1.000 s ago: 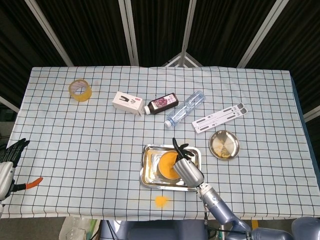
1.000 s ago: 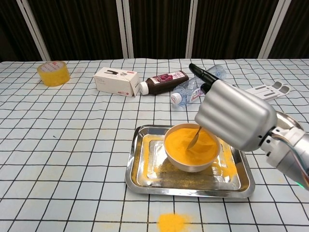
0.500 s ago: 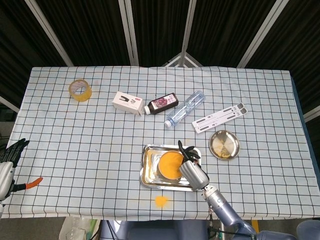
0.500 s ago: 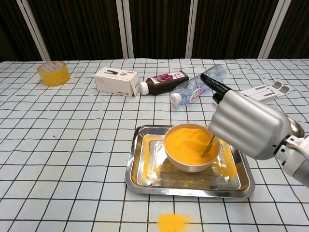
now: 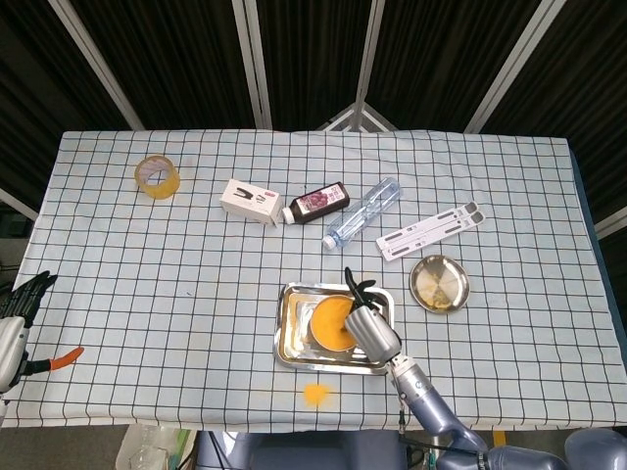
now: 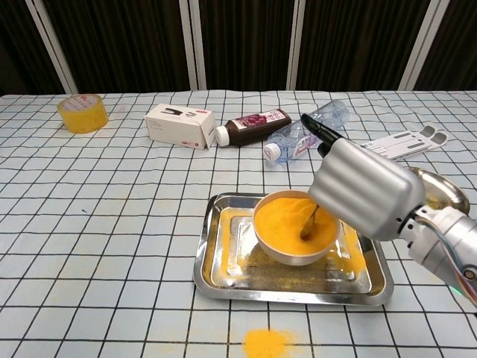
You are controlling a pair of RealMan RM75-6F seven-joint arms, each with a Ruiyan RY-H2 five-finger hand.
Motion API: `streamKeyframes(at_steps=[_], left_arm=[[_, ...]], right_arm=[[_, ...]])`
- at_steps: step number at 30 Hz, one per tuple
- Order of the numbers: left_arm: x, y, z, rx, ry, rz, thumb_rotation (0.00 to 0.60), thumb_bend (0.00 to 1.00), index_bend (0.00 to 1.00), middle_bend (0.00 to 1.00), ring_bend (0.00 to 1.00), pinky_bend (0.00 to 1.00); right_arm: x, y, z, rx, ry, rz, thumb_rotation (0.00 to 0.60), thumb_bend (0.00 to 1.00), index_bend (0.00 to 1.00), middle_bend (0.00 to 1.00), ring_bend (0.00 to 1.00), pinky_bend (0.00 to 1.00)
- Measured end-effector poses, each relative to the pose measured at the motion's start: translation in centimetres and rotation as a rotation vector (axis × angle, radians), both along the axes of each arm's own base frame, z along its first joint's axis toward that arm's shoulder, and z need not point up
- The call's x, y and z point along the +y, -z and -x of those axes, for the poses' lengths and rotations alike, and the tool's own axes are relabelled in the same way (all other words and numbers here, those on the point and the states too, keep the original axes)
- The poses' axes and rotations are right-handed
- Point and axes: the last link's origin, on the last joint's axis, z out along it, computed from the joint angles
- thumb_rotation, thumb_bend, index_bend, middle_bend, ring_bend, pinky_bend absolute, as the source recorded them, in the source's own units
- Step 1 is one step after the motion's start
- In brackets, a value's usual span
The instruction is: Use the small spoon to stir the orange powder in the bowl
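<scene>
Checked cloth covers the table (image 6: pixel 89 224), with dark curtains hung behind it. At the near middle a steel tray (image 6: pixel 216 277) is set, and every other place is given from it. On the tray stands the bowl (image 6: pixel 277 252), filled with orange powder (image 6: pixel 283 216). The small spoon (image 6: pixel 308 223) is planted in the powder, its tip toward the right of the bowl, its handle running up into the right hand (image 6: pixel 363 189), which hangs over the tray's right half. The hand's fingers are closed about the handle (the grip itself is hidden behind the hand's back, so its exact form cannot be told). Powder is scattered on the tray floor, and a small orange heap (image 6: pixel 265 342) lies on the cloth just in front of the tray.

Stirring is judged to be the step in hand. Next, the spoon would be swept round inside the bowl, kept low and off the rim, so that no more powder is thrown out.

Far to the left of the tray, at the table's edge, the left hand (image 5: pixel 22 297) is seen with fingers apart, holding nothing. Beyond the tray lie a white box (image 6: pixel 179 124), a dark bottle (image 6: pixel 253 124) and a clear bottle (image 6: pixel 302 134); a small steel dish (image 5: pixel 439 284) rests to the tray's right.
</scene>
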Motion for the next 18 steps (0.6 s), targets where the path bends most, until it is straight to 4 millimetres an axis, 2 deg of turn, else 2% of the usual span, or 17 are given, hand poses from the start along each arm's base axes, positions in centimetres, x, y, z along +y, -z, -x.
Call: streamKeyframes(at_steps=[18], left_arm=[[0.0,0.1,0.0,0.002,-0.003,0.0,0.6,0.0,0.0,0.0,0.0,0.0]], right_arm=[[-0.3,-1.3,-1.6,-0.052,-0.027,0.017,0.6,0.98,0.89,0.72,0.39,0.0]])
